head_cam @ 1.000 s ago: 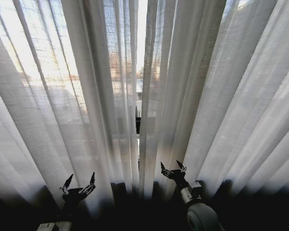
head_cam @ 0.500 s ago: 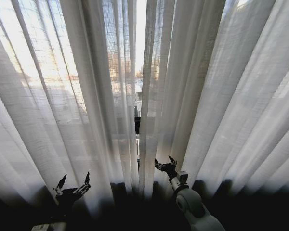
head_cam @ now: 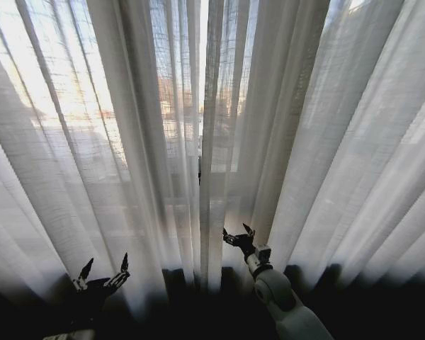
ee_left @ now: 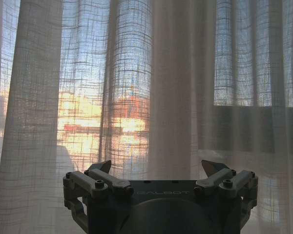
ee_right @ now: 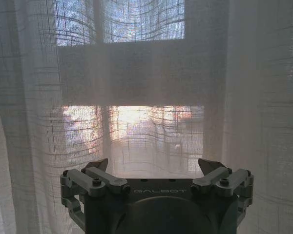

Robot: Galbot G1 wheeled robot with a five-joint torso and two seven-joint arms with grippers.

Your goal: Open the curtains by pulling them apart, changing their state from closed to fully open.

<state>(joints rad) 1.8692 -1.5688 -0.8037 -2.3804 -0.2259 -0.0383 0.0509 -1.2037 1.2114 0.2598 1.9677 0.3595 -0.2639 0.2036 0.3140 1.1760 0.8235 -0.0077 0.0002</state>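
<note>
The sheer white curtains hang closed across the whole head view, a left panel [head_cam: 113, 142] and a right panel [head_cam: 326, 156], meeting at a thin slit [head_cam: 200, 173] in the middle. My right gripper [head_cam: 239, 234] is open, low down just right of that slit, close to the right panel's inner pleats. My left gripper [head_cam: 101, 270] is open too, lower and well to the left, in front of the left panel's hem. In the left wrist view the open gripper [ee_left: 156, 168] faces pleated fabric [ee_left: 171, 87]. In the right wrist view the open gripper [ee_right: 154, 165] faces flat weave [ee_right: 146, 73].
Behind the fabric, dark window frame bars [ee_right: 136, 48] and sunlit buildings [ee_left: 88, 126] show through. Below the hems lies a dark band of shadow [head_cam: 382, 304].
My right gripper has moved left and forward, toward the middle slit. My left gripper has drifted left. Both stay open; the slit looks narrower.
</note>
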